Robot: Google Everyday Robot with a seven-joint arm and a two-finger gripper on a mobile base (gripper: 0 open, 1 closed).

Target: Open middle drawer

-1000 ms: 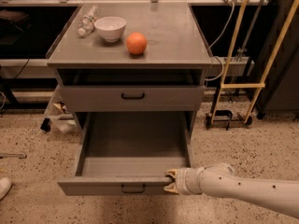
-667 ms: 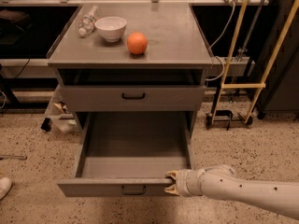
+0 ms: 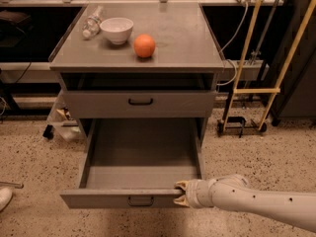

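Your gripper (image 3: 180,193) sits at the right end of the middle drawer (image 3: 143,157)'s front panel, against its top edge and just right of the small black loop handle (image 3: 140,200). It is opening, letting go of the panel. The white arm (image 3: 256,206) reaches in from the lower right corner of the view, low over the speckled floor (image 3: 276,152).

The middle drawer stands far out of the grey cabinet, its plain grey inside bare and open to view, its front near the bottom edge of the picture. Judging by that, your task looks done or nearly so; little travel seems left on the slides.

You are on the panel's edge and not the handle, probably because the edge gives a broad purchase for a straight pull from the side the arm comes in on. As you let go, back out to the right and low, so the arm does not nudge the drawer shut.

The drawer above (image 3: 98,103) is closed, its own loop handle centred. On the cabinet top (image 3: 177,43), an orange (image 3: 144,46) lies near the middle, a white bowl (image 3: 116,29) toward the back left, and a clear plastic bottle (image 3: 91,23) lies in the back left corner, touching or just beside the bowl. All three are well apart from your gripper, so a gentle pull should leave them be.
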